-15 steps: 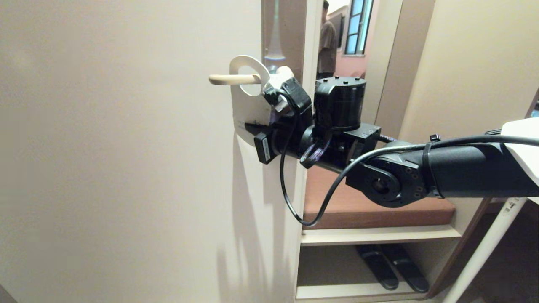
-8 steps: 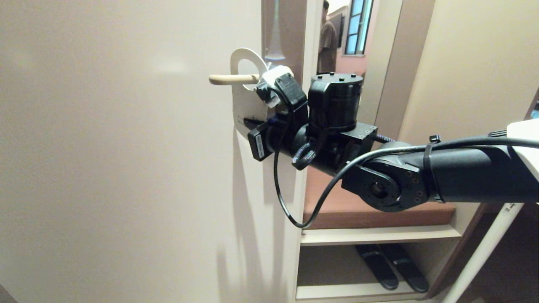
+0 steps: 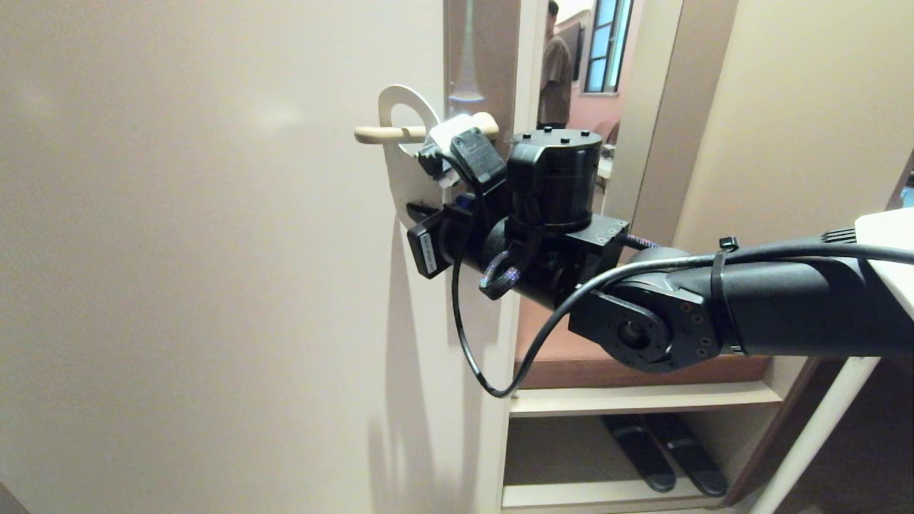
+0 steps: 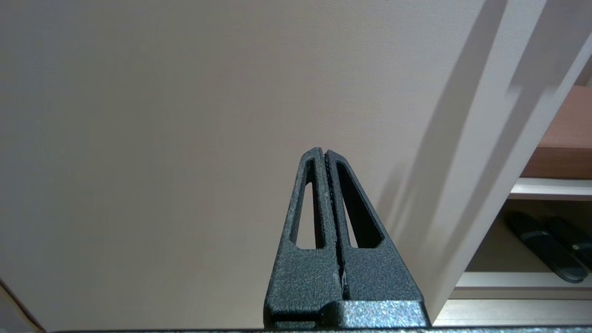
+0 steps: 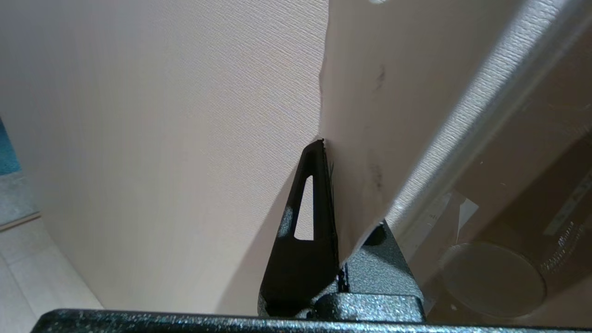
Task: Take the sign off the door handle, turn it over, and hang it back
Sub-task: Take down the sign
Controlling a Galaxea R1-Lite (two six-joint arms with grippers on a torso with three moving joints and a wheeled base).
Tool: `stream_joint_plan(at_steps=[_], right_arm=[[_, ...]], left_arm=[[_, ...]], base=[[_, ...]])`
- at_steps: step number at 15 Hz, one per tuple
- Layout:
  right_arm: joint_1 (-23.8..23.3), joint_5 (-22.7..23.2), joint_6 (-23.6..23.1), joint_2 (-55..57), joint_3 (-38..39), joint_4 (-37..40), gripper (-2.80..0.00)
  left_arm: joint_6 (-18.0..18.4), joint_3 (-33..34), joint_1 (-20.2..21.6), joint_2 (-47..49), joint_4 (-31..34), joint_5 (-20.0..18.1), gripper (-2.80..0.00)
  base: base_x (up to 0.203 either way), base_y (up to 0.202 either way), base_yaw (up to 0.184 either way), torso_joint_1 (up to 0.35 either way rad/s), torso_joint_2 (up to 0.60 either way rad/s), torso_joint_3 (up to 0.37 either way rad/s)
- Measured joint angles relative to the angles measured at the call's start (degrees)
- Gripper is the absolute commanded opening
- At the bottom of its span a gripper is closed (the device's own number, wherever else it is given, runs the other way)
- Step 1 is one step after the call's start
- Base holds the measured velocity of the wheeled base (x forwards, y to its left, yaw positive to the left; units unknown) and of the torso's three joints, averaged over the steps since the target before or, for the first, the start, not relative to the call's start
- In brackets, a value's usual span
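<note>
The cream door fills the left side, its free edge beside an open closet shelf with dark slippers below. The right arm reaches in level from the right. The white sign hangs with its hole around the door handle, near the lever's tip; no writing is legible. The right gripper is clamped on the sign's lower edge. The left gripper is pressed together, empty, facing bare door.

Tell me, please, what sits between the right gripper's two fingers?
The sign: in the right wrist view the right gripper is shut on its lower edge, and the head view shows its hole around the door handle.
</note>
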Motion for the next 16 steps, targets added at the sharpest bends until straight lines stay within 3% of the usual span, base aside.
stream_joint_plan(at_steps=[7,10,16], right_arm=[[1.5,-2.6,0.0,2.0,-3.6,0.0,-2.8],[1.6,-6.4,0.0,2.6,-3.8,-0.1,-2.8],[1.4,-7.6,-0.1,4.3,-3.9,-3.3,-2.8]], left_arm=[[0.0,0.0,0.0,0.0,0.0,0.0,-2.8],[0.0,0.0,0.0,0.0,0.0,0.0,-2.8],[0.0,0.0,0.0,0.0,0.0,0.0,-2.8]], base=[[0.0,0.0,0.0,0.0,0.0,0.0],[0.0,0.0,0.0,0.0,0.0,0.0],[0.0,0.0,0.0,0.0,0.0,0.0]])
